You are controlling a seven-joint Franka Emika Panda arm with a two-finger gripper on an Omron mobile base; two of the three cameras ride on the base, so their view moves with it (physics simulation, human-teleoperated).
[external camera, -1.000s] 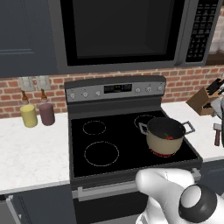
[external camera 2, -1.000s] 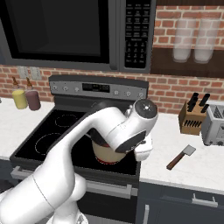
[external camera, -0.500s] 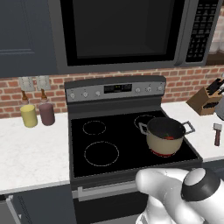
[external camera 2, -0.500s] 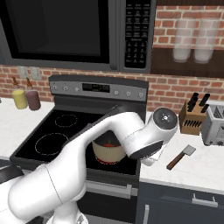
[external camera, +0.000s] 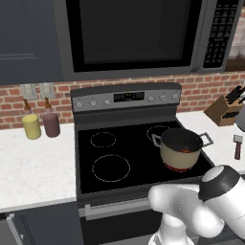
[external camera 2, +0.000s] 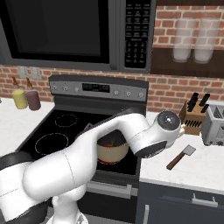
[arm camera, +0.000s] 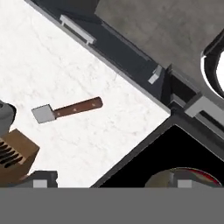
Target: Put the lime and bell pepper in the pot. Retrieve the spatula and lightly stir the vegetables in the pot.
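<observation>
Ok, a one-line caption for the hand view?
Spatula lies flat on the white counter right of the stove, knife block nearby.

Black glass-top stove (external camera: 119,158) with grey control panel, black microwave (external camera: 139,33) above it, red brick backsplash (external camera 2: 175,94). Yellow cylindrical jar (external camera: 31,127) just beside maroon cylindrical jar (external camera: 50,124) on white marble counter (external camera: 33,167). Wooden knife block (external camera 2: 191,117) near silver toaster (external camera 2: 214,127).

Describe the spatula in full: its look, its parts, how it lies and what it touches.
The spatula is a short utensil with a dark reddish-brown handle, wood by its look, with small pale dots along it, and a flat pale grey squarish blade. It lies flat and alone on the white marbled counter right of the stove, in front of the knife block and the toaster, blade end toward them. Nothing grips or touches it but the counter.
</observation>
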